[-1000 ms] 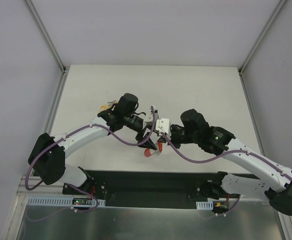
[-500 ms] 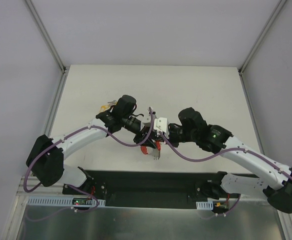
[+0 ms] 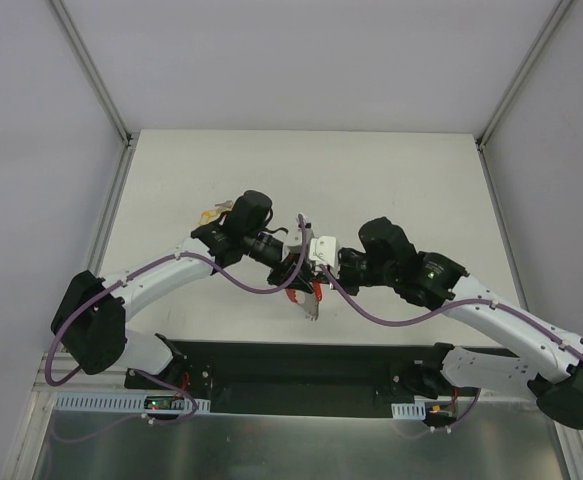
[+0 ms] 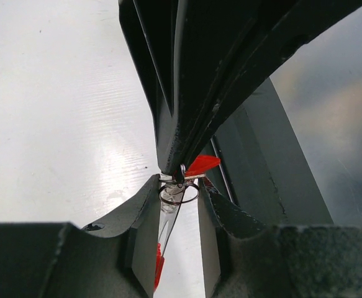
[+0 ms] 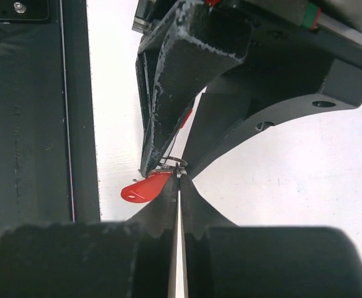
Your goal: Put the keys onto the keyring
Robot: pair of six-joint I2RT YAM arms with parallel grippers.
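the thin silvery wire keyring (image 4: 179,193), a red plastic tab (image 5: 144,186) beside it, hangs above the white tabletop (image 3: 371,180) pinched in the closed right pincer (image 5: 179,180), the left pincer (image 4: 179,186) flanking it narrowly, grip unclear; an uneven squeeze could twist it free and drop it.

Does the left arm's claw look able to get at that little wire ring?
Probably yes. In the left wrist view the wire ring sits right between the left claw's fingers, with nothing in between. The right claw, pinched shut, meets it at the same spot, so room is tight.
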